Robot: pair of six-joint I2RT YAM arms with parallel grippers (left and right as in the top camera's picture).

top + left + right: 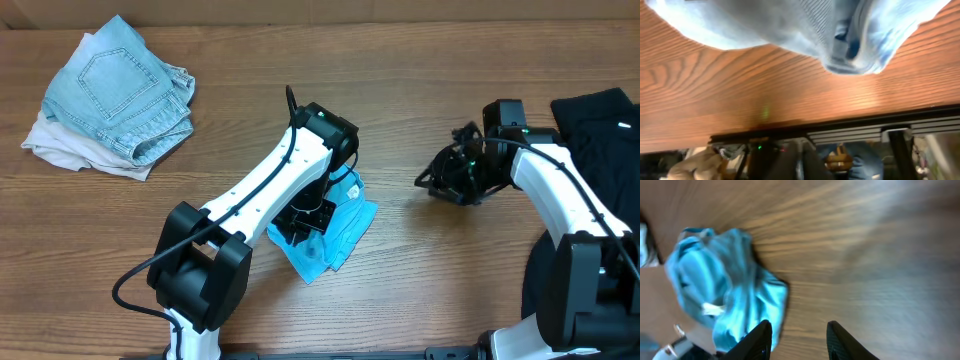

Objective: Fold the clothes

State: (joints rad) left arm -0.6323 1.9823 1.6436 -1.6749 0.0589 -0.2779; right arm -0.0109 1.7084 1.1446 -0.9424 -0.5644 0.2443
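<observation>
Overhead: the left gripper (pixel 303 222) is shut and empty above the bunched T-shirt (pixel 345 235) at mid-table (pixel 420 300). Its long axis runs near-left to far-right. The right gripper (pixel 450 178) hovers to its right.

Left wrist: blue cloth bunches clear of the jaws over bare wood.

Right wrist: the jaws are released and empty, with the shirt to their left.

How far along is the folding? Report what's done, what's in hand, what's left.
Looks done: the denim shorts sit in a compact stack on beige cloth, far left. In hand: nothing; the left gripper is shut above the bunched blue T-shirt, not yet a flat fold; the right gripper has its jaws apart, empty. Left: finishing the shirt, then the black garment.
</observation>
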